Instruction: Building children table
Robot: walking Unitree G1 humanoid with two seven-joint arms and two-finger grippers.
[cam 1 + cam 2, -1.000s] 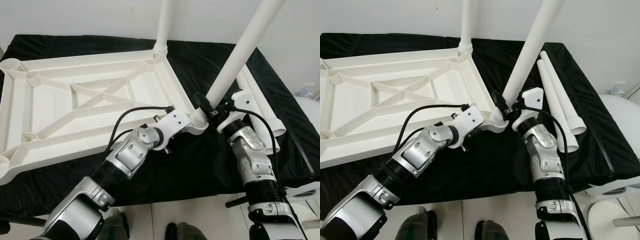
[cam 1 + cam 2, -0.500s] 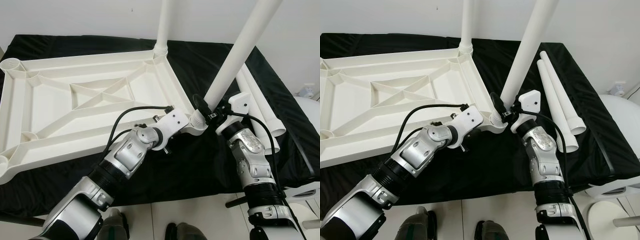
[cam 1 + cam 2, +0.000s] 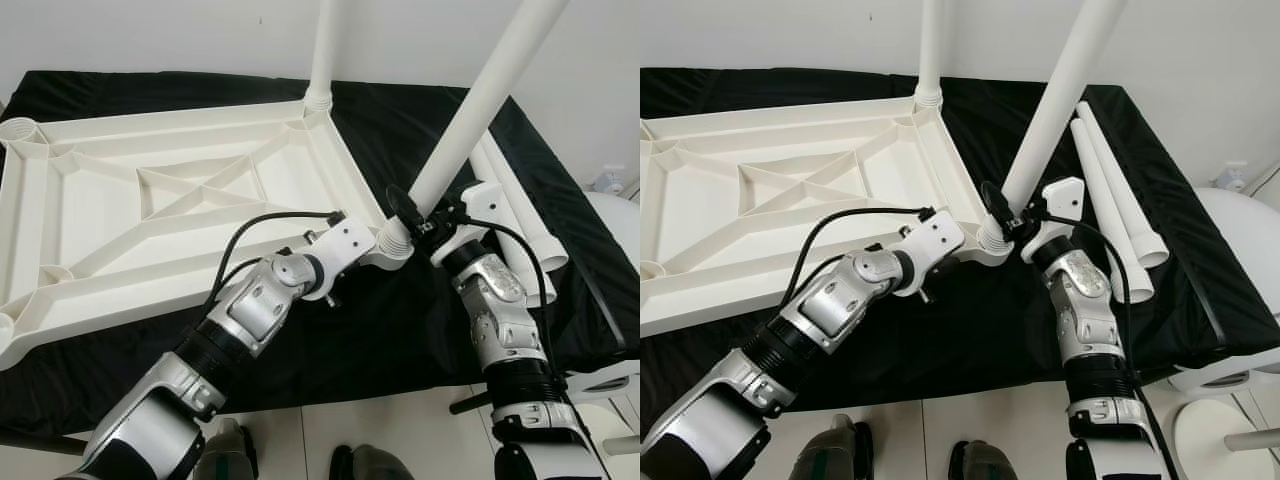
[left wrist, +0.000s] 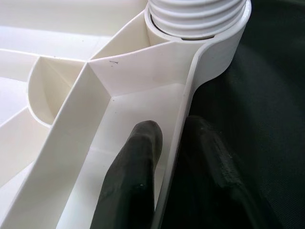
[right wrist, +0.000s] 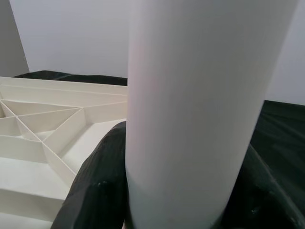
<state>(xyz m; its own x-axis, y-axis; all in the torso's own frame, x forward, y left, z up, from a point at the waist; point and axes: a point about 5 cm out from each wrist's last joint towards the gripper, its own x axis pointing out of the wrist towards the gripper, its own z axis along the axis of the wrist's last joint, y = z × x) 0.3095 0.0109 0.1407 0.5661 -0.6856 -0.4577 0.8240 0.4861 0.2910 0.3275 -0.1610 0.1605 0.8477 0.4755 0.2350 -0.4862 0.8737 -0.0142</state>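
Observation:
The white tabletop (image 3: 170, 215) lies upside down on a black-covered surface, ribs up. One white leg (image 3: 326, 50) stands in its far right corner socket. A second white leg (image 3: 470, 120) stands tilted in the near right corner socket (image 4: 200, 19), its threaded end in the collar. My right gripper (image 3: 418, 222) is shut on this leg just above the socket; its fingers (image 5: 95, 191) wrap the tube. My left gripper (image 4: 174, 162) is shut on the tabletop's rim wall next to that socket, one finger (image 4: 131, 176) inside, one outside.
Two loose white legs (image 3: 1120, 215) lie side by side on the black cloth to the right of my right arm. A white round object (image 3: 1240, 240) stands off the table's right edge. My feet show on the pale floor below.
The tilted leg and my right wrist have shifted slightly around the socket, first leftward then back. The left gripper keeps its hold on the rim.

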